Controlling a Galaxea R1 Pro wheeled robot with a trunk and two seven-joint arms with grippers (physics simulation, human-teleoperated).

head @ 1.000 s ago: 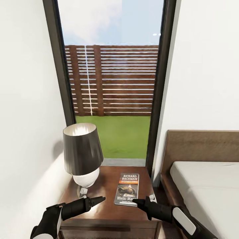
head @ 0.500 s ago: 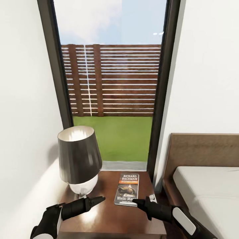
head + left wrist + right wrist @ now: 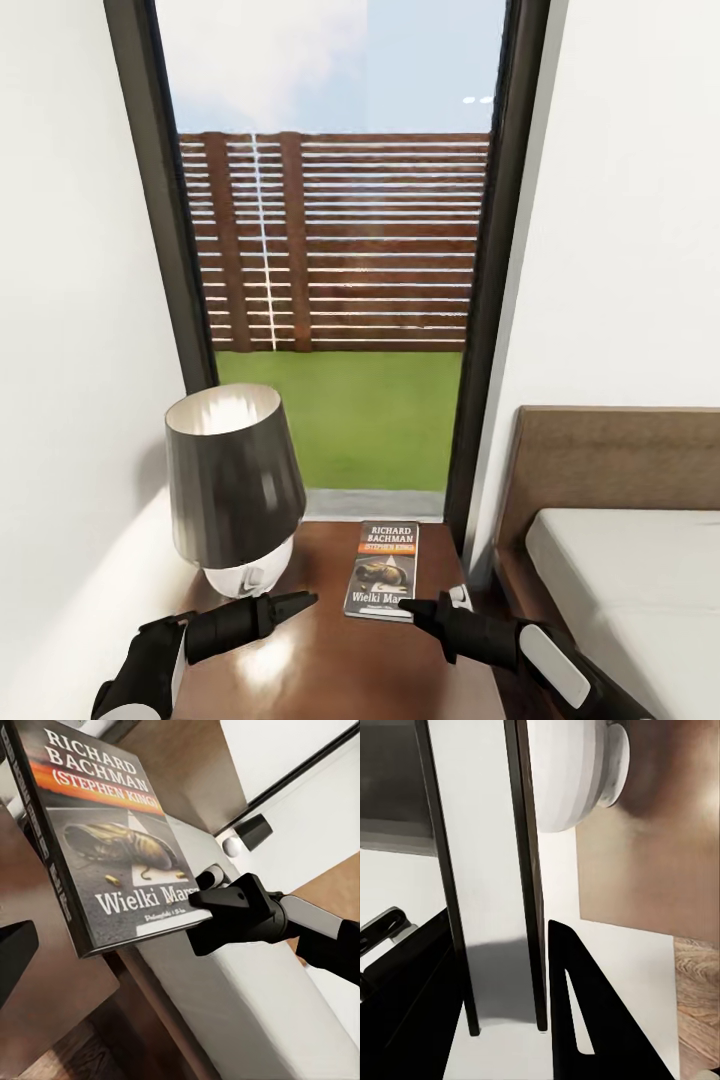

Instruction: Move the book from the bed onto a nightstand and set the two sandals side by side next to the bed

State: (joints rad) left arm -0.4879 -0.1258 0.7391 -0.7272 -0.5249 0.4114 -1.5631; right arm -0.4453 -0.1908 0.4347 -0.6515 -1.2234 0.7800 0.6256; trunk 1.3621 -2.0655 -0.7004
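The book [image 3: 385, 570], dark with white "RICHARD BACHMAN" lettering and an orange band, lies flat low over the nightstand [image 3: 330, 665]. My right gripper [image 3: 408, 604] is shut on its near right corner. In the left wrist view the book [image 3: 105, 847] juts past the nightstand's edge with the right gripper [image 3: 199, 900] pinching it. In the right wrist view the book [image 3: 487, 870] is seen edge-on between the fingers [image 3: 585, 1020]. My left gripper [image 3: 300, 601] hovers open over the nightstand's front left, a hand's width from the book. The sandals are out of view.
A lamp [image 3: 235, 480] with a dark shade and white base stands at the nightstand's back left. The bed [image 3: 640, 590] and its headboard [image 3: 620, 455] are at the right. A tall black-framed window [image 3: 335, 250] lies straight ahead, with white walls on both sides.
The whole picture has shifted, so the camera moved: lamp, nightstand and bed sit lower and wider. Both grippers and the book keep their places in the picture.
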